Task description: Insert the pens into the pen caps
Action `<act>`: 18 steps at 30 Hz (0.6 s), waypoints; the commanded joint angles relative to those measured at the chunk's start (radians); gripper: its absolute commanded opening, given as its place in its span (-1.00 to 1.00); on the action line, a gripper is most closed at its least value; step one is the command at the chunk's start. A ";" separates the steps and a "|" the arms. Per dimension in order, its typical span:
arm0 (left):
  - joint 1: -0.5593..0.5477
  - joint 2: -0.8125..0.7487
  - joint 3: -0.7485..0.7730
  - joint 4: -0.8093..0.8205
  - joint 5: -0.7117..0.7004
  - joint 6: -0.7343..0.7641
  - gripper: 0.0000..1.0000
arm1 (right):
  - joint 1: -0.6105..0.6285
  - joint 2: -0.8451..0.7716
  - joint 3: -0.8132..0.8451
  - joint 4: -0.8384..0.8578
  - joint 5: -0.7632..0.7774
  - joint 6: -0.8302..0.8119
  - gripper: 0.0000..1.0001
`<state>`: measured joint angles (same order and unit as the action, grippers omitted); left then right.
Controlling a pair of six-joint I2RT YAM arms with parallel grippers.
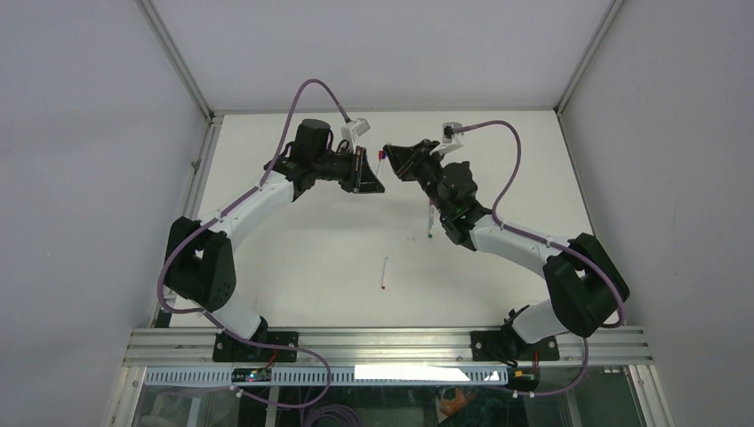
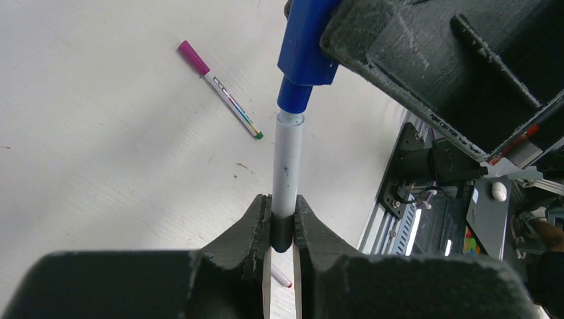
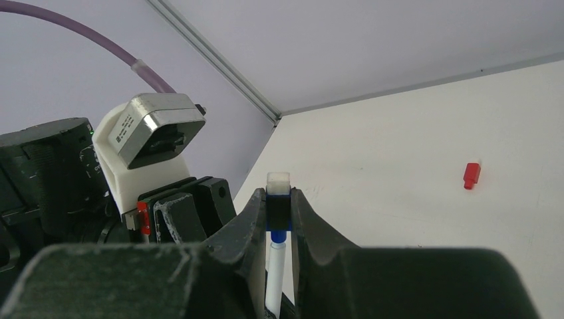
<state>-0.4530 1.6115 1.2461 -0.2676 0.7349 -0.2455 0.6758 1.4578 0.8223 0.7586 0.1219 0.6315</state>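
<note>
The thin pale grey plastic pen [image 2: 287,159] carries a blue tip and a few tiny blue specks on its barrel. The stubby blue plastic cap [image 2: 304,40] on that tip is an even blue. The left gripper [image 2: 282,207] and the right gripper [image 3: 279,199] are both matte black. On the white table [image 2: 100,166] the thin white capped pen [image 2: 219,90] has a magenta cap, small many-coloured print and a green end. The tiny red plastic cap [image 3: 471,175] is plain red. Near the middle of the table, the thin white stick pen [image 1: 384,274] shows a red tip. The cables [image 3: 66,24] are purple.

Black left gripper [image 2: 282,206], black right gripper [image 3: 279,199], white links [image 1: 258,200], purple cables [image 1: 311,83].
</note>
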 commanded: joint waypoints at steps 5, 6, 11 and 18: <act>0.014 -0.027 0.087 -0.009 -0.117 0.070 -1.00 | 0.060 -0.065 -0.009 -0.115 -0.056 -0.018 -1.00; 0.014 -0.027 0.092 -0.021 -0.123 0.081 -1.00 | 0.062 -0.065 -0.009 -0.123 -0.058 -0.018 -1.00; 0.014 -0.020 0.118 -0.069 -0.134 0.130 -1.00 | 0.067 -0.063 -0.001 -0.161 -0.085 -0.018 -1.00; 0.013 -0.004 0.138 -0.126 -0.133 0.182 -1.00 | 0.080 -0.039 0.008 -0.202 -0.106 -0.013 -1.00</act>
<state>-0.4530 1.6154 1.3113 -0.4759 0.6819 -0.0872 0.7044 1.4311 0.8257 0.6571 0.1246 0.6193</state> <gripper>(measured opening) 0.123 0.162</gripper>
